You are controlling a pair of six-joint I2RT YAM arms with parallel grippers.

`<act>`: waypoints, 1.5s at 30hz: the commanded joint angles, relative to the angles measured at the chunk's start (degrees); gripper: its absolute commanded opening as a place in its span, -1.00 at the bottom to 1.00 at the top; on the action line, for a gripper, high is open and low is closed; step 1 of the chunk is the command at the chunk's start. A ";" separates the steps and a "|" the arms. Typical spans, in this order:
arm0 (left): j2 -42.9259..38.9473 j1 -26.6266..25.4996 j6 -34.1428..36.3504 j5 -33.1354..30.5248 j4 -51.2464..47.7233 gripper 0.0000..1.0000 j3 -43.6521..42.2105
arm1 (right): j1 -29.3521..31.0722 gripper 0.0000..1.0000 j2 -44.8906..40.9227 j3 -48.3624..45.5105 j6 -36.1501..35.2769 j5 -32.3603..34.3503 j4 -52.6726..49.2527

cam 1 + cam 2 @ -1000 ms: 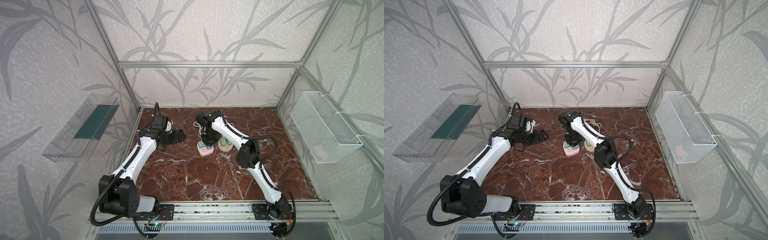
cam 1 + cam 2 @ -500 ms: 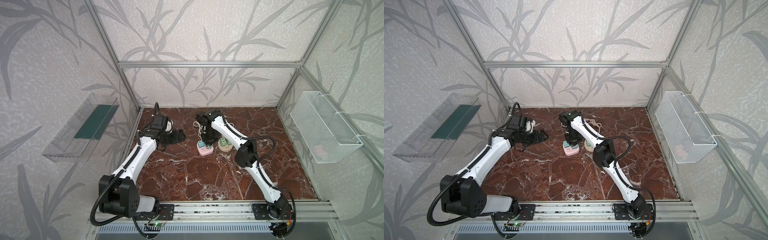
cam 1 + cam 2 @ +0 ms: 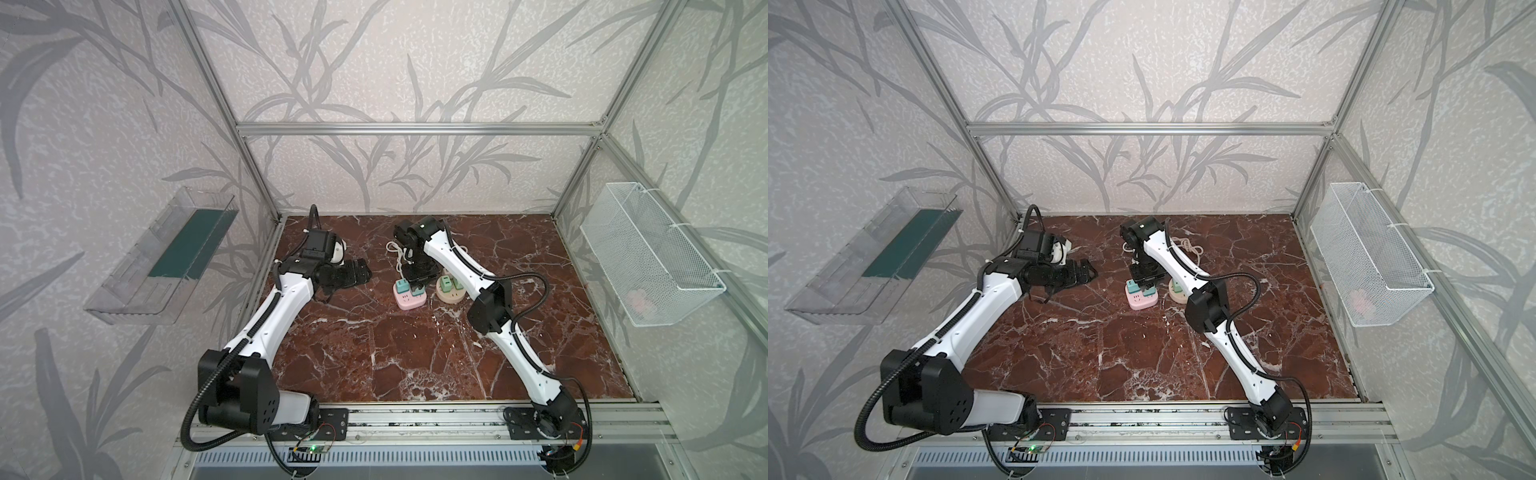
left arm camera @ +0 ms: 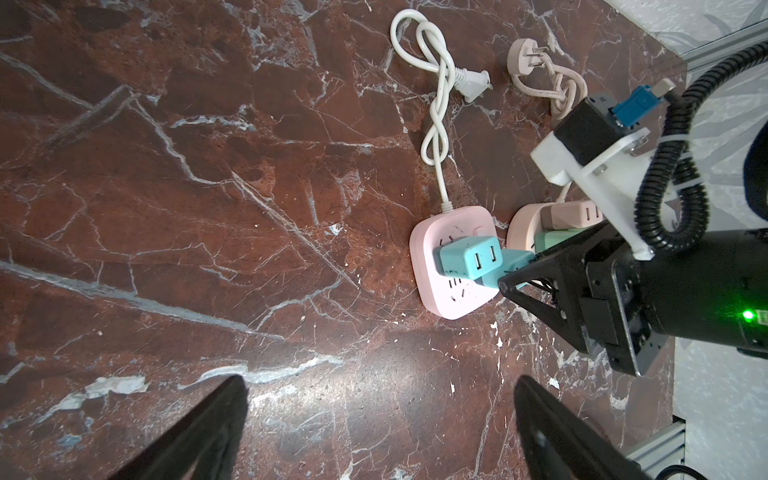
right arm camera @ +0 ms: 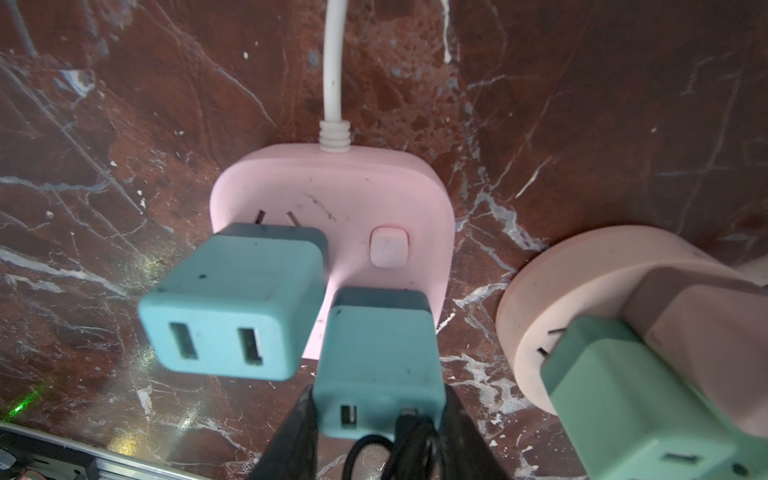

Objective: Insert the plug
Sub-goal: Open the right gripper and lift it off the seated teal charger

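While my right end effector (image 5: 377, 395) clamps the teal plug (image 5: 376, 349) on its two sides, the plug stands on the face of the pink power strip (image 5: 353, 187). It is just beside another teal plug (image 5: 232, 299) and near the strip's button (image 5: 389, 252). Its pins I cannot see. My left end effector (image 4: 378, 419) hangs wide open above the counter (image 4: 187, 208), well apart from the strip.

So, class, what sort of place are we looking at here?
Most likely a robot test booth, not a real room: a metal frame boxes in wallpapered panels, and the left arm and right arm are bolted to a front rail.
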 commanded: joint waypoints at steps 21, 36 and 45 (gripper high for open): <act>-1.42 -0.01 -0.42 0.40 -0.07 0.97 -0.72 | 1.97 -0.84 -6.47 -10.97 13.06 -3.67 6.61; -3.83 0.12 0.55 -5.72 -0.70 0.98 -0.37 | 5.67 0.47 -28.19 -28.68 8.24 3.85 13.88; -7.33 0.17 -2.05 -16.46 2.08 0.99 -2.09 | 5.41 0.58 -56.57 -58.69 5.11 12.14 35.41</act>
